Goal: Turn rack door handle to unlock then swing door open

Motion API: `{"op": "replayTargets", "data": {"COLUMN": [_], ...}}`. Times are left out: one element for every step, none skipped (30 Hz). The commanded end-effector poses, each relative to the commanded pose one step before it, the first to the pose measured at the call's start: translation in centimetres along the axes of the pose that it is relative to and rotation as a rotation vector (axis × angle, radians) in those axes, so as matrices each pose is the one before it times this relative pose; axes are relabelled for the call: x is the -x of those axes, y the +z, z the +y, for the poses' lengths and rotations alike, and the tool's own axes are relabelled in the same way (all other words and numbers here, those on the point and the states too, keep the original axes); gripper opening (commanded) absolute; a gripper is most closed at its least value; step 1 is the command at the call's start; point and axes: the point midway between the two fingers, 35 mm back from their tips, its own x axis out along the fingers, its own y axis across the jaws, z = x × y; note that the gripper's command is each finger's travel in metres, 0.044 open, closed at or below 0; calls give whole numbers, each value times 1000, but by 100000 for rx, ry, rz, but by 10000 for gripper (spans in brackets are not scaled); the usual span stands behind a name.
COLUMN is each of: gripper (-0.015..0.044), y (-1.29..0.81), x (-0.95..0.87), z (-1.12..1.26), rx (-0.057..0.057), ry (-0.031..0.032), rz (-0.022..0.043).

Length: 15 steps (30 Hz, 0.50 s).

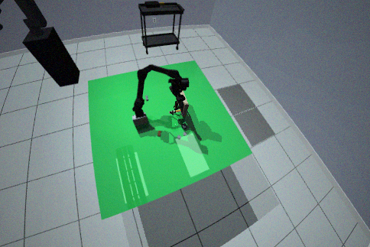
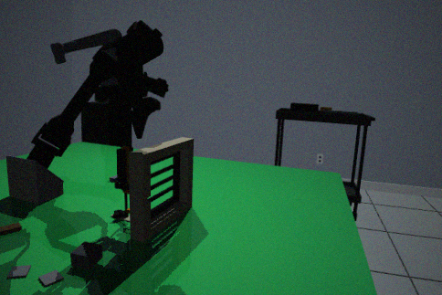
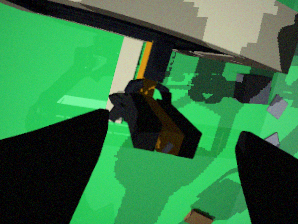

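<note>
The pale rack frame (image 2: pixel 184 186) (image 3: pixel 240 20) stands upright on the green table. Its dark barred door (image 2: pixel 176 182) looks closed within the frame. The upright handle (image 2: pixel 122 168) (image 3: pixel 167 125), black with orange-brown parts, stands out from the door's face on the arm's side. My gripper (image 1: pixel 179 103) (image 2: pixel 140 127) (image 3: pixel 174 129) is open and points down from above the handle. In the wrist view the handle shows between the two spread fingers, nearer the left one, and appears to lie below the tips. Neither finger visibly touches it. The handle's exact turn is hard to tell.
A dark grey block (image 2: pixel 86 256) (image 3: pixel 252 88) lies near the frame's foot. Two small flat grey pieces (image 2: pixel 19 272) (image 3: pixel 277 106) lie beyond it. A brown block (image 1: pixel 159 134) (image 2: pixel 10 228) (image 3: pixel 200 216) lies toward the arm's base. A black cart (image 1: pixel 160 8) (image 2: pixel 324 116) stands off the table.
</note>
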Motion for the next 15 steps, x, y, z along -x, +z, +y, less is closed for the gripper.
{"op": "replayTargets", "data": {"gripper": [293, 293, 293, 293, 293, 293, 293, 293, 293, 293, 293, 293, 293, 293, 293], "y": [-467, -112, -106, -100, -94, -88, -82, -63, -36, -12, 0, 0, 0, 0, 2], "x": [-86, 8, 16, 23, 31, 38, 46, 44, 29, 10, 0, 0, 0, 0, -27], "z": [-654, -118, -116, -115, -113, -112, -110, -90, -53, -18, 0, 0, 0, 0, -1], "rx": [-5408, -1225, -1237, -1248, -1259, -1269, -1279, -1061, -640, -214, 0, 0, 0, 0, -3], "ry": [9370, 1957, 1971, 1985, 1998, 2010, 2022, 1675, 1009, 337, 0, 0, 0, 0, -19], "rz": [4413, 886, 844, 802, 761, 719, 677, 528, 303, 99, 0, 0, 0, 0, 28]}}
